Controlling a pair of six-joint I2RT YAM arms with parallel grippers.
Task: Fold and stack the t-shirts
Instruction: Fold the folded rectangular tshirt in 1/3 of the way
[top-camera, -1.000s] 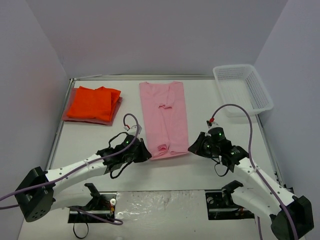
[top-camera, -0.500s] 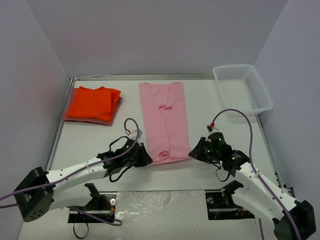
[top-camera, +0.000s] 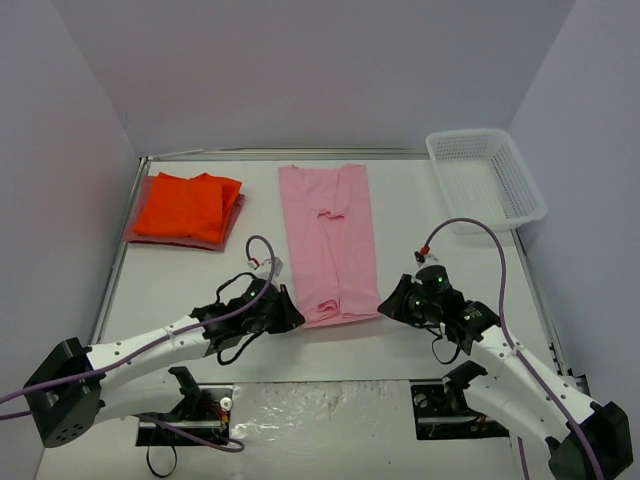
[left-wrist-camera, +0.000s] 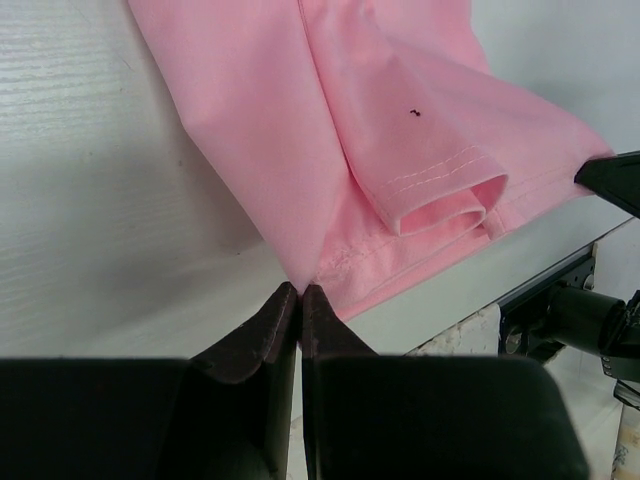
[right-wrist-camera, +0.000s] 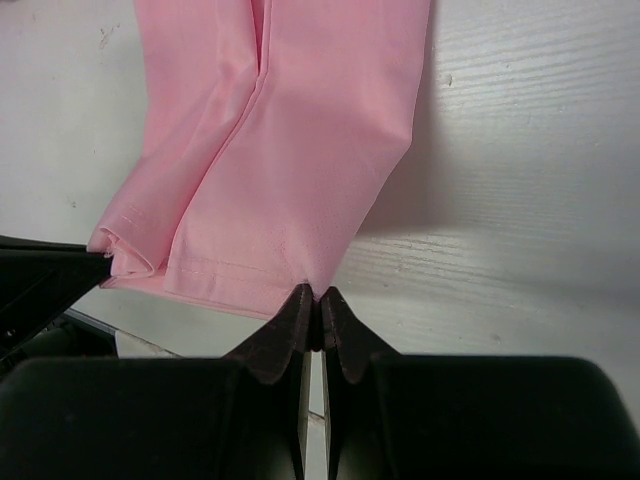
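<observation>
While the pink t-shirt (top-camera: 330, 240) lies folded lengthwise on the table (top-camera: 200, 285), its near hem corners are pinched by the left gripper (top-camera: 292, 318) and right gripper (top-camera: 385, 305), jaws pressed together. The orange t-shirt (top-camera: 185, 205) is stacked on the pinkish-red t-shirt (top-camera: 215, 243) at far left.

1. No text, label, brand, number or sign can be read in any of the three views.
2. The one mark on the light pink t-shirt (left-wrist-camera: 300, 120) is a tiny dark speck (left-wrist-camera: 417, 113), seen from the left wrist. It is too small to read as a character.
</observation>
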